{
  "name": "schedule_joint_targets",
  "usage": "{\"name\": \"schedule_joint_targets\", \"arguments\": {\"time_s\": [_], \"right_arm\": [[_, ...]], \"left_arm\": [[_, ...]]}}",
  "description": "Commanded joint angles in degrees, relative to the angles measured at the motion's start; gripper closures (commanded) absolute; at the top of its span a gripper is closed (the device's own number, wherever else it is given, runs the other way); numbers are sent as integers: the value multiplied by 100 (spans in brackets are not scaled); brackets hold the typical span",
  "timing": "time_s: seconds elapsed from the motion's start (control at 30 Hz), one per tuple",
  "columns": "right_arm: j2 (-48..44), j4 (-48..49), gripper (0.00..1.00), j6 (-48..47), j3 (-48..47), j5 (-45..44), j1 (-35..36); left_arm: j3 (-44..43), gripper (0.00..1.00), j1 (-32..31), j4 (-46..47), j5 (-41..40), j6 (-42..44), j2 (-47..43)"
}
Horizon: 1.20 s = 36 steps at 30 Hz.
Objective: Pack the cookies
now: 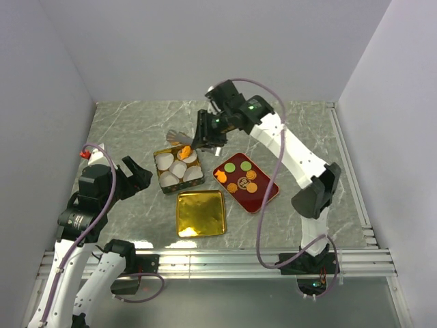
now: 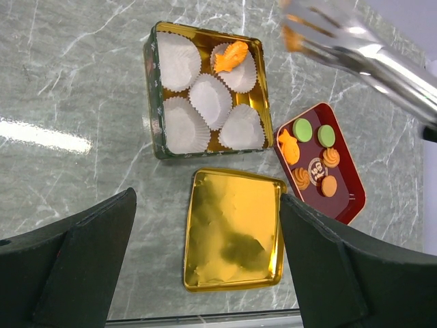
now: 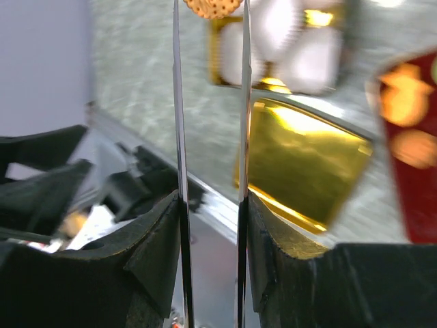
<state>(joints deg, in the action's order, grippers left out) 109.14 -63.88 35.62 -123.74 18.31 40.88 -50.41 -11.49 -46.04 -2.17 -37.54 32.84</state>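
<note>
Clamping tweezers [image 3: 179, 137] pinching a round cookie [image 3: 213, 7] near the tin's [image 2: 156, 89] far edge, right gripper [image 3: 212, 205] sat nearer; left gripper [image 2: 206, 201] gaped empty.

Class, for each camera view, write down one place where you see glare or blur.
Top external: white glare patches on the marble table near the arm bases. Left wrist: a bright streak on the table; the metal tongs are out of focus. Right wrist: the tongs' blades look sharp, while the tin, gold lid and red tray behind are blurred.
</note>
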Motion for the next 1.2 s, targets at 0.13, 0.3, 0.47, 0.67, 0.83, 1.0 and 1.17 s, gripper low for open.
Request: {"name": "schedule_joint_targets", "arguments": {"time_s": [0.13, 0.3, 0.47, 0.67, 0.83, 1.0, 1.17], "right_arm": [[669, 1430, 58, 551, -273, 859, 209], [1056, 1580, 58, 683, -299, 841, 218], [1513, 1510, 54, 684, -554, 850, 210], [1768, 1448, 52, 710, -616, 771, 218], [1812, 1396, 51, 675, -554, 683, 166], [1839, 1378, 45, 640, -484, 701, 174], [1830, 1360, 41, 613, -475, 648, 157]], "left_arm": [[23, 8, 24, 254, 112, 71, -102], [32, 8, 50, 271, 147, 89, -102], [32, 9, 85, 280, 174, 106, -85], [40, 9, 85, 280, 174, 124, -94], [40, 9, 85, 271, 174, 115, -76], [32, 9, 85, 271, 165, 115, -76], [32, 9, 85, 271, 174, 107, -76]]}}
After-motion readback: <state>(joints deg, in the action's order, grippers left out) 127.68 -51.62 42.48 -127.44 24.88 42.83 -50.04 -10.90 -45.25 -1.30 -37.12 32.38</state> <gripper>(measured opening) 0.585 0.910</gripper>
